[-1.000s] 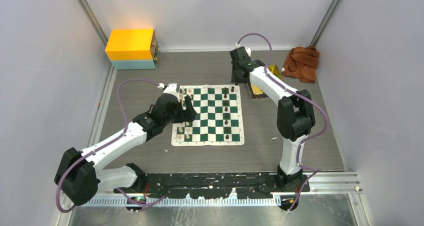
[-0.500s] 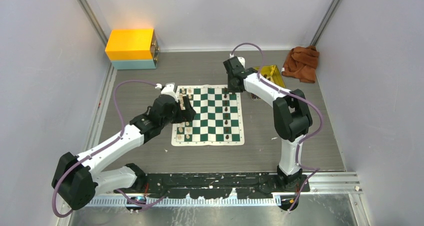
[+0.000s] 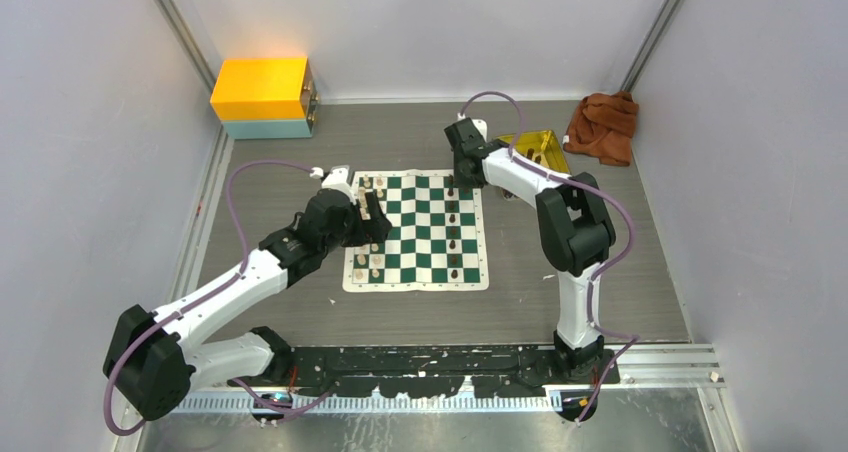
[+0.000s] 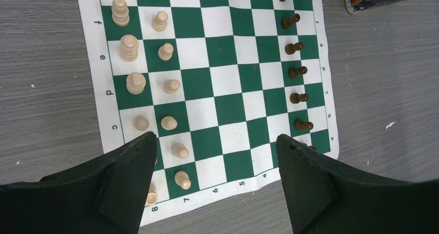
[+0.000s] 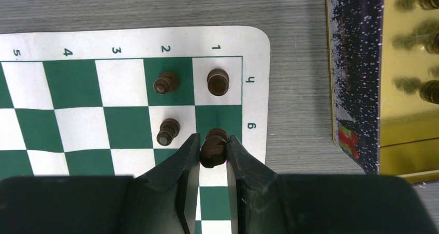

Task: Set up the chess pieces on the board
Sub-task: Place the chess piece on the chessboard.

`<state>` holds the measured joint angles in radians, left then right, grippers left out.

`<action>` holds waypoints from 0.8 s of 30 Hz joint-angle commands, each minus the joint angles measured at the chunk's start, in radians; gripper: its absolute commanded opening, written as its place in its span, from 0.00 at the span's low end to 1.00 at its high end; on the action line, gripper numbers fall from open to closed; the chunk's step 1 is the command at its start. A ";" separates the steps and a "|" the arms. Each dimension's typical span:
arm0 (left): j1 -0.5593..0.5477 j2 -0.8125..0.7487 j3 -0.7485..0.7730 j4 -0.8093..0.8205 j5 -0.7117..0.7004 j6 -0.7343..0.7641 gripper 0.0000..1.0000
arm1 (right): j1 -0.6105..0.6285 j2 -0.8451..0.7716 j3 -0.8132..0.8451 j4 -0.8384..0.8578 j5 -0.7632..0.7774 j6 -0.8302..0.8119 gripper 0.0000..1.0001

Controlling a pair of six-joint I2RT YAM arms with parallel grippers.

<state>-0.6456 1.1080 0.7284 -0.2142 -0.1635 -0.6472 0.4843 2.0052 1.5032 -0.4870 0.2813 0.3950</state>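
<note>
Right gripper (image 5: 212,140) is clamped hard on a dark piece (image 5: 214,150), a finger pressed to each side of it, right over the green g1 square at the board's (image 5: 77,84) edge; whether its base touches the mat, I cannot tell. Just beyond it a corner piece (image 5: 218,82) stands upright on the white h1 square, and two dark pawns (image 5: 167,131) stand in the next rank over. Off the board's edge, the gold tray (image 5: 409,115) lies on the grey table (image 5: 155,6). Over to the left gripper (image 4: 215,141): spread wide, holding nothing, hanging above the board's near edge. Beside its left finger the cream pieces (image 4: 129,47) stand in two ranks, and a line of dark pieces (image 4: 296,71) runs along the opposite side.
</note>
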 commanded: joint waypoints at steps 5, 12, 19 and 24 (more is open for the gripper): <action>0.005 -0.020 0.006 0.050 0.005 -0.003 0.85 | -0.005 0.015 0.020 0.053 -0.003 0.004 0.01; 0.005 -0.014 0.005 0.054 0.009 -0.003 0.84 | -0.011 0.028 0.026 0.057 -0.005 0.000 0.01; 0.006 -0.017 0.003 0.055 0.009 -0.005 0.84 | -0.014 0.039 0.029 0.063 -0.008 0.000 0.01; 0.005 -0.014 0.003 0.057 0.009 -0.004 0.85 | -0.014 0.043 0.029 0.064 -0.007 0.002 0.01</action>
<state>-0.6456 1.1080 0.7284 -0.2138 -0.1562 -0.6476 0.4736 2.0514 1.5032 -0.4614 0.2680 0.3950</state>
